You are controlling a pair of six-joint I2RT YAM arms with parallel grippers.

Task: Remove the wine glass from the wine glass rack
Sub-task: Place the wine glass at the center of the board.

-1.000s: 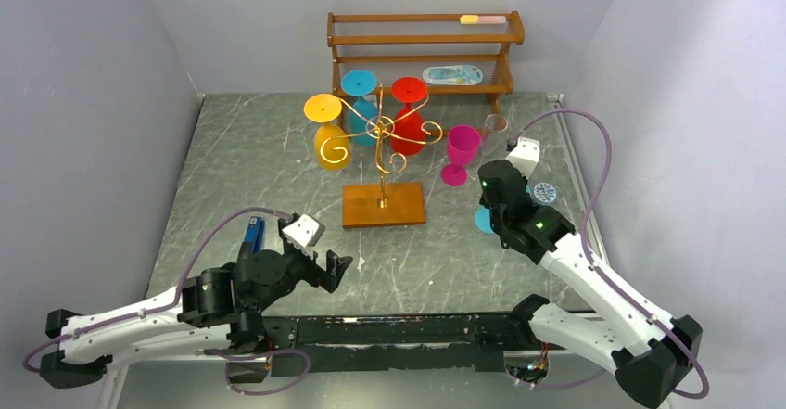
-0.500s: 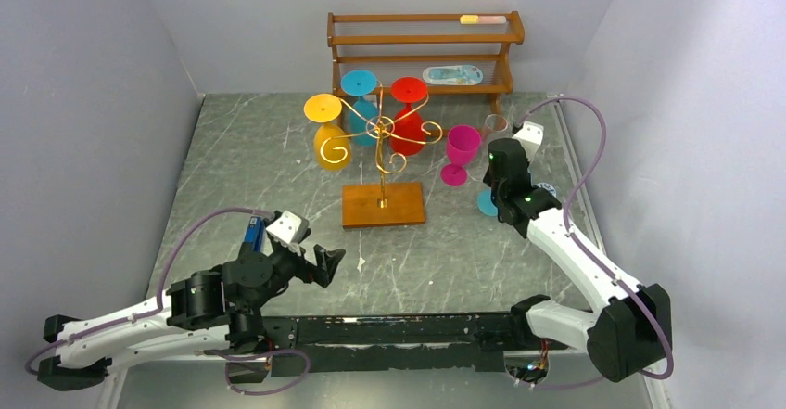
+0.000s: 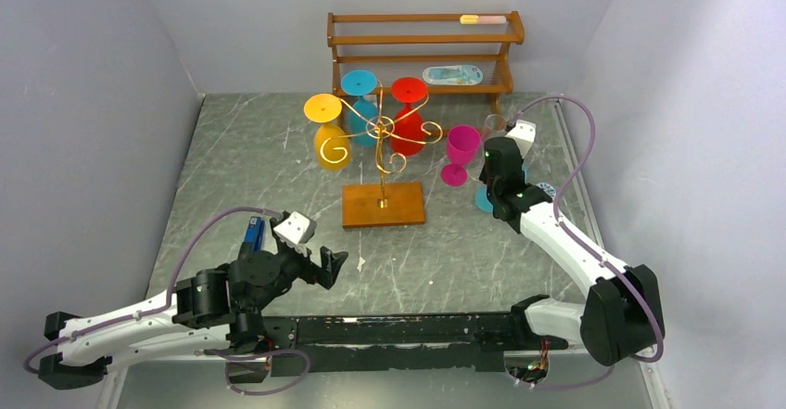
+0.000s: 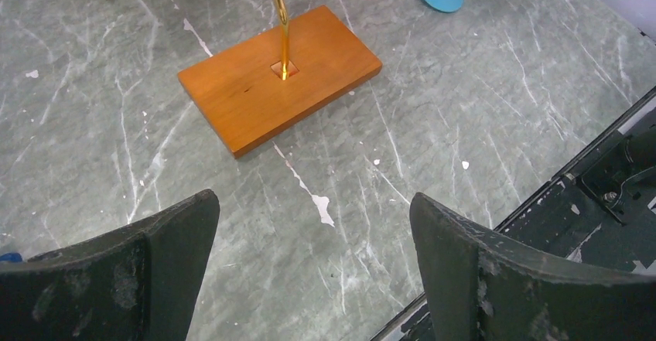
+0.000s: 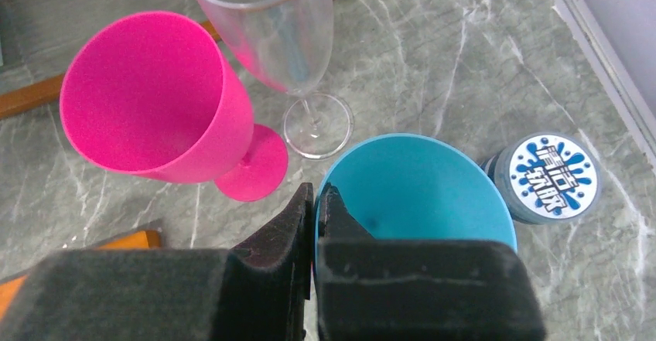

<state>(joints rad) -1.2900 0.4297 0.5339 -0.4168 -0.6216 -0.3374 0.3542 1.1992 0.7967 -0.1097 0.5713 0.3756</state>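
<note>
Mostly done, it seems — the blue glass (image 5: 418, 194) is stood on the table (image 3: 259, 168) right of the rack (image 3: 383, 205), rim pinched by the closed right claw (image 5: 316, 198), left claw (image 4: 313, 200) held open — only release is left.

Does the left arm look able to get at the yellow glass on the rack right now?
Probably yes: the left gripper is open and empty, the yellow glass hangs on the left of the rack, and only bare table lies between. Reach that far is uncertain.
</note>
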